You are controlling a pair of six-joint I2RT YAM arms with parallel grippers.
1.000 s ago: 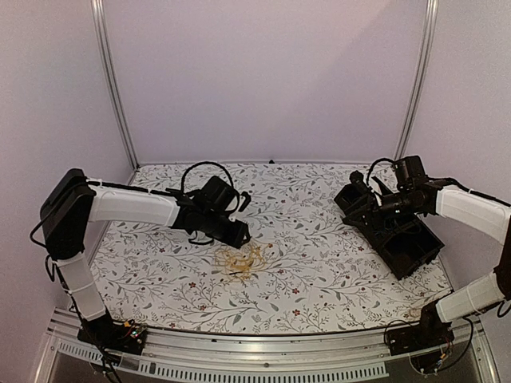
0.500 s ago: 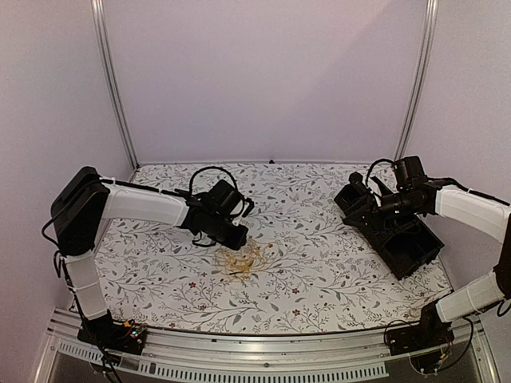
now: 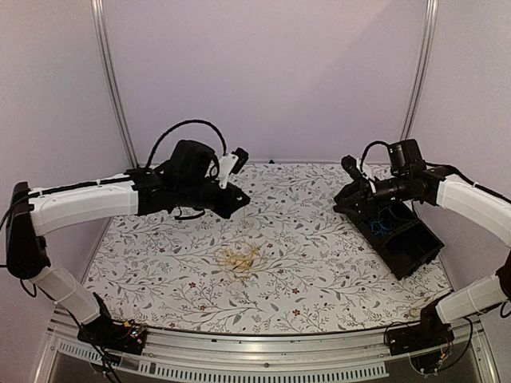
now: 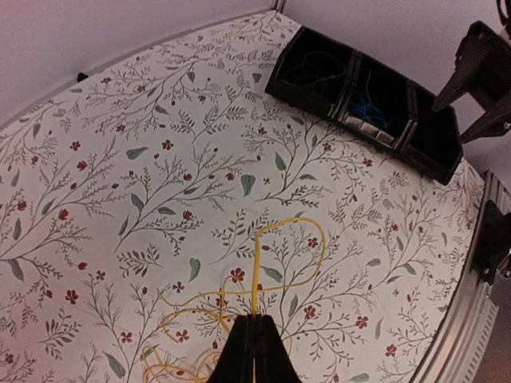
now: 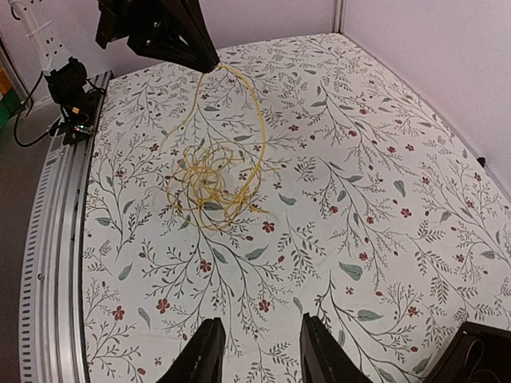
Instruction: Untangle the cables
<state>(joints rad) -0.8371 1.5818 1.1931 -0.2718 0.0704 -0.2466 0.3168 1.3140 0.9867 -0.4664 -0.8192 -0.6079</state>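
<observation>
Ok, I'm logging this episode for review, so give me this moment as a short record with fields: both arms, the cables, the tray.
left fingers: shut on one yellow strand, held up above the table
yellow strand: loops from the fingers down to the tangle
yellow tangle: lies on the table, middle front
right fingers: open, holding nothing, near the black tray
black tray: at the table's right side, blue cables in its middle compartment
task state: yellow tangle not yet undone
</observation>
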